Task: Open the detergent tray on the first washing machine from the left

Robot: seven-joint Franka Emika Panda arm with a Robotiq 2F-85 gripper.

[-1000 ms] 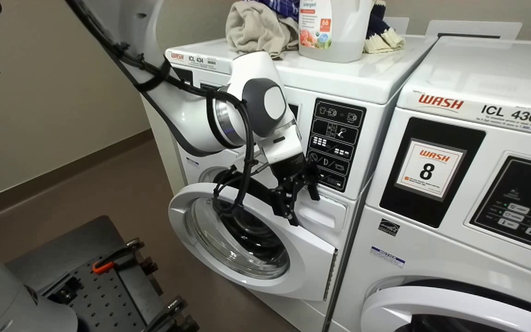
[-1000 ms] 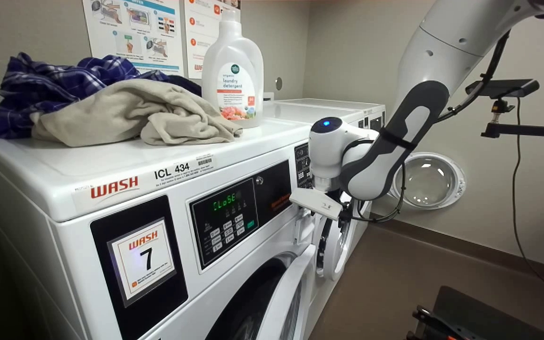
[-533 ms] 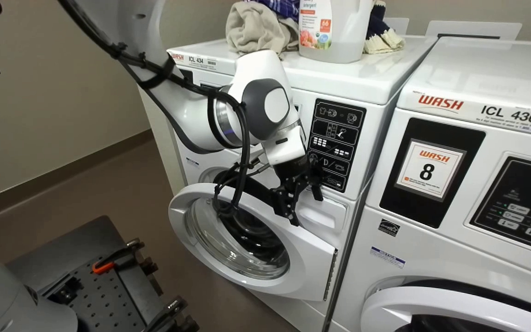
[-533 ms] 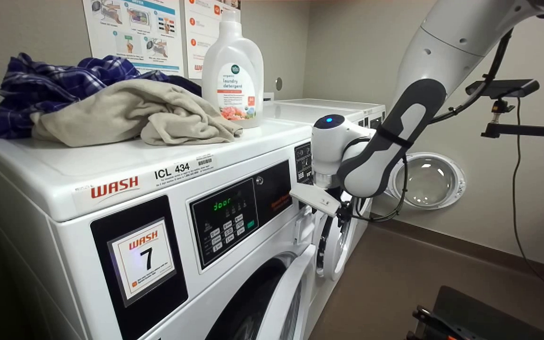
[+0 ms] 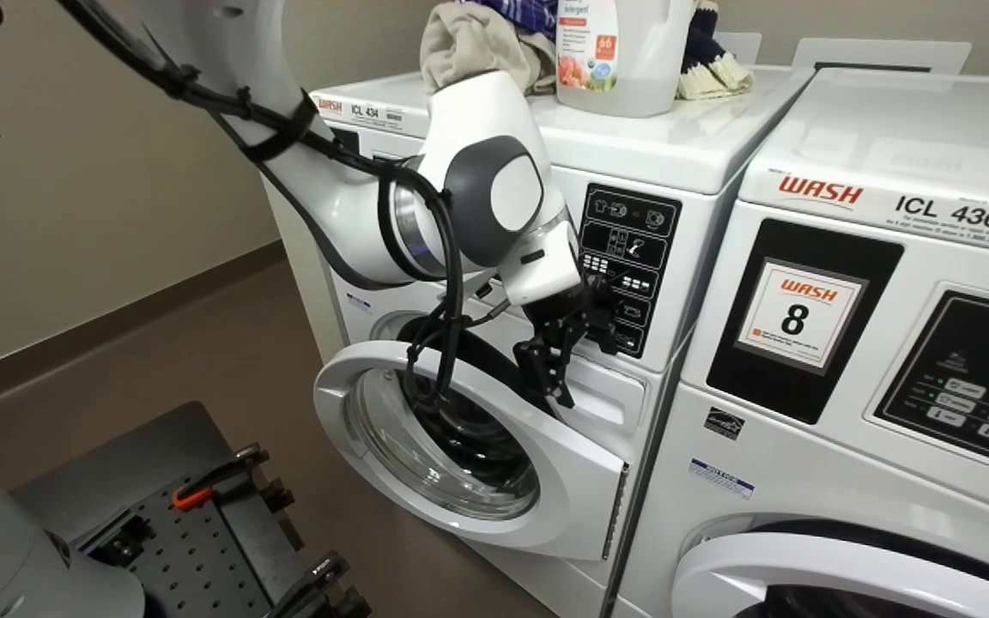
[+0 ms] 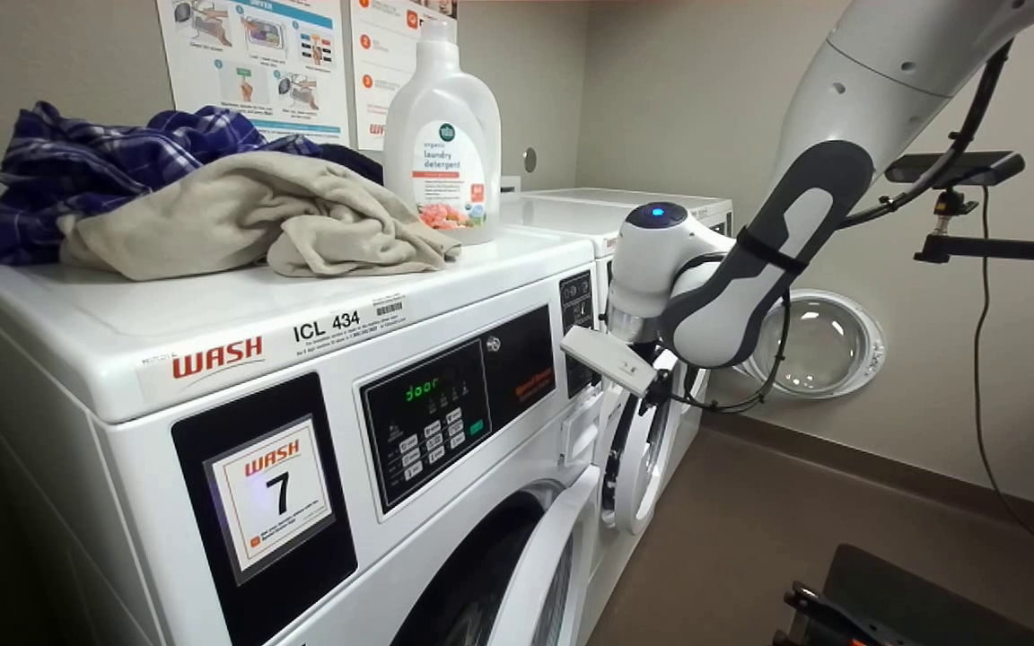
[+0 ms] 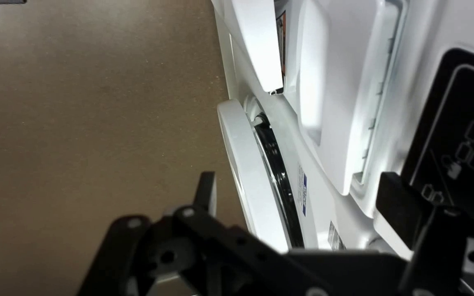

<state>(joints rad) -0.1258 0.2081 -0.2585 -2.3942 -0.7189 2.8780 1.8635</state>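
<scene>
Below the button panel (image 5: 632,232) on the washer (image 6: 346,422), the detergent tray (image 7: 338,90) looks still shut; all of your pull seems left. Your claw (image 7: 298,176) near it stands with jaws apart, holding nothing.

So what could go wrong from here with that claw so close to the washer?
The open gripper doesn't hold the detergent tray yet, so its grip could miss or slip. One finger overlaps the black button panel in the wrist view and might bump it. The cables looping near the open round door could snag.
</scene>
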